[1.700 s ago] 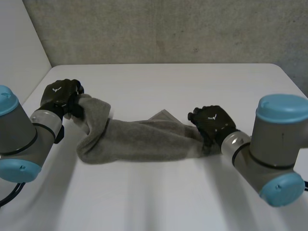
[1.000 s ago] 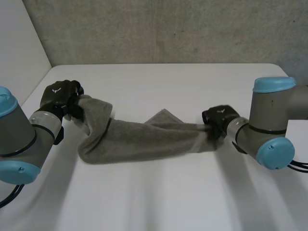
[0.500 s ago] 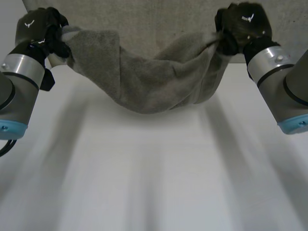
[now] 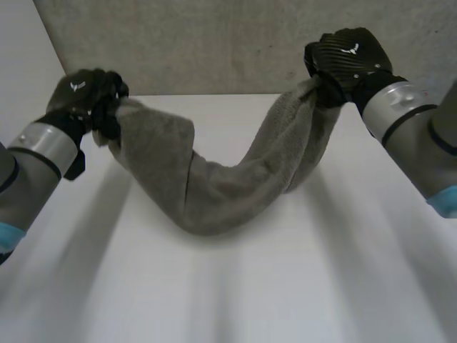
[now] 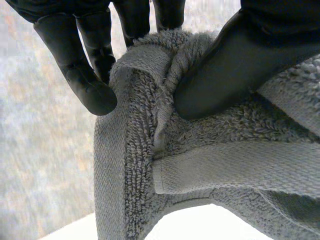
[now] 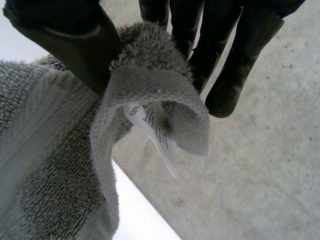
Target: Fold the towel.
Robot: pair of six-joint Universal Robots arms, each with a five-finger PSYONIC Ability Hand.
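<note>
A grey towel (image 4: 221,186) hangs in a sagging loop between my two hands, its low middle hanging above the white table (image 4: 235,286). My left hand (image 4: 86,96) is shut on the towel's left end, raised above the table's left side. In the left wrist view the thumb (image 5: 235,65) pinches the bunched towel (image 5: 200,165) against the fingers (image 5: 87,65). My right hand (image 4: 346,61) is shut on the right end, held higher near the wall. In the right wrist view its thumb (image 6: 70,40) and fingers (image 6: 235,55) pinch a towel corner (image 6: 150,85) with a white label (image 6: 155,132).
A grey concrete wall (image 4: 214,43) stands behind the table's far edge. A pale wall (image 4: 21,71) runs along the left side. Bare tabletop lies in front of the towel.
Both hands have lifted the towel's ends off the table and swung them up. Since half a second ago the left hand has come lower and the towel's middle has sunk closer to the table.
</note>
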